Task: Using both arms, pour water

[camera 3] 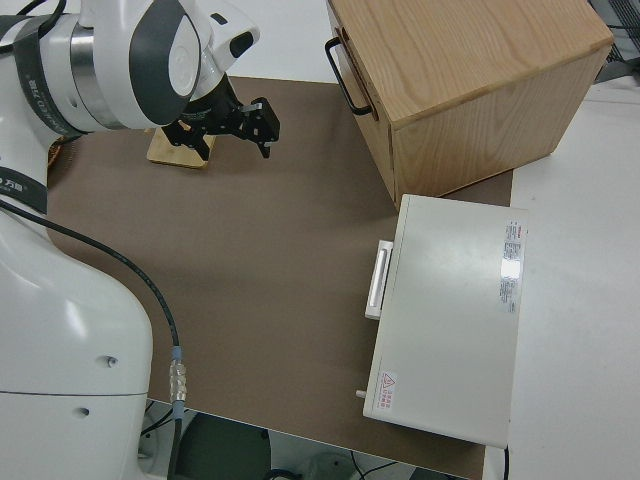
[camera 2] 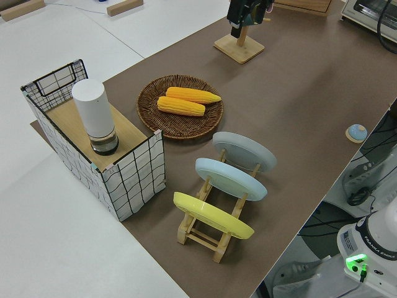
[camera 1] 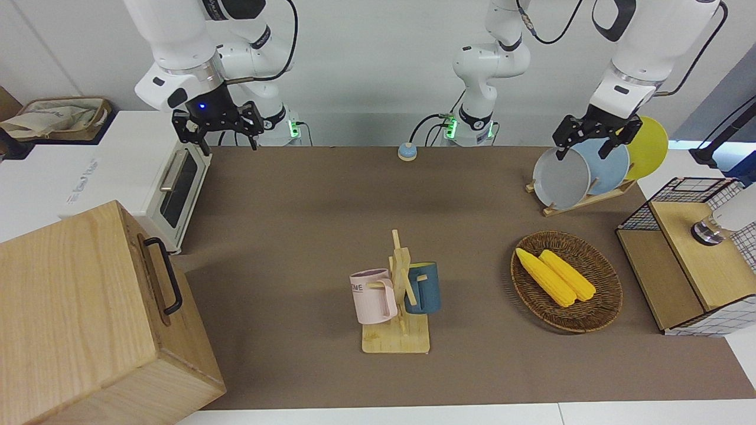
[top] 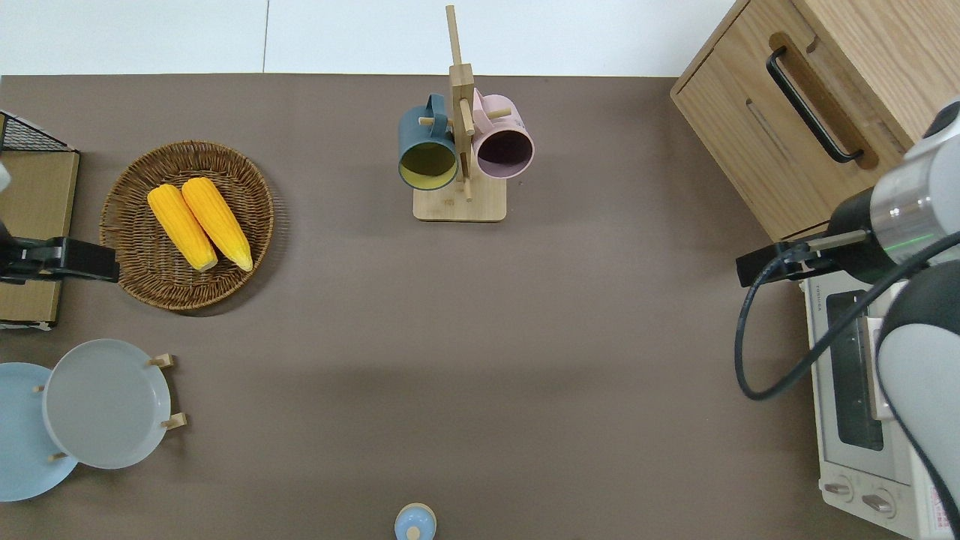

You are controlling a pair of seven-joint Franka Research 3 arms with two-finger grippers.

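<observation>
Black grippers, both airborne, holding nothing.
Right gripper (camera 1: 217, 125) fingers spread, beside toaster oven (camera 1: 155, 177); left gripper (camera 1: 598, 134) spread likewise.

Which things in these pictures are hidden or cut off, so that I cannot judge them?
- Pink cup and blue cup: in the left side view the left gripper covers them on their wooden rack.
- Left gripper: the overhead view's edge cuts it; only a black part shows.
- Toaster oven: the right arm covers part in the overhead view.
- Water: none shows in any view.
</observation>
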